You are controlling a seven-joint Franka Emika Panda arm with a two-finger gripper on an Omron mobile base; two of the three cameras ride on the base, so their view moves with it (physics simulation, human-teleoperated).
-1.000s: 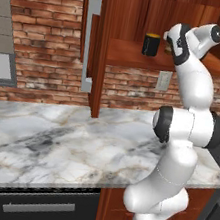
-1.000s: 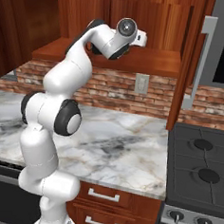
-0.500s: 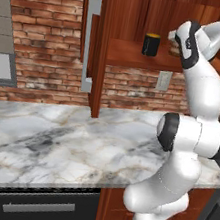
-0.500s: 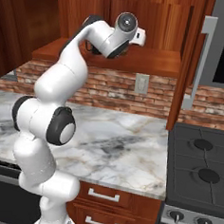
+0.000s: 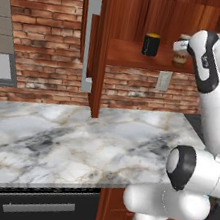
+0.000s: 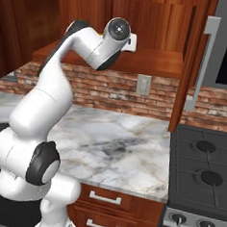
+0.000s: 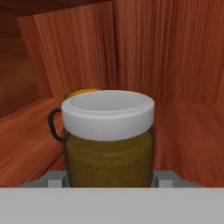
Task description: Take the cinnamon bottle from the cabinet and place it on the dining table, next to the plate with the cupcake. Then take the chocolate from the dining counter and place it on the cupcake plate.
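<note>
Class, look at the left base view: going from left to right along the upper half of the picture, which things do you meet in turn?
Brick wall → open cabinet door's grey handle → dark mug on the cabinet shelf → cinnamon bottle → the arm's white upper link.

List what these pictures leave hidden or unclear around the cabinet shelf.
- Gripper fingers: in the hand view only their tips show, against the sides of the cinnamon bottle.
- Black mug: in the hand view the bottle hides all but its handle and yellow rim.
- Cinnamon bottle in the left base view: the arm covers most of it.
</note>
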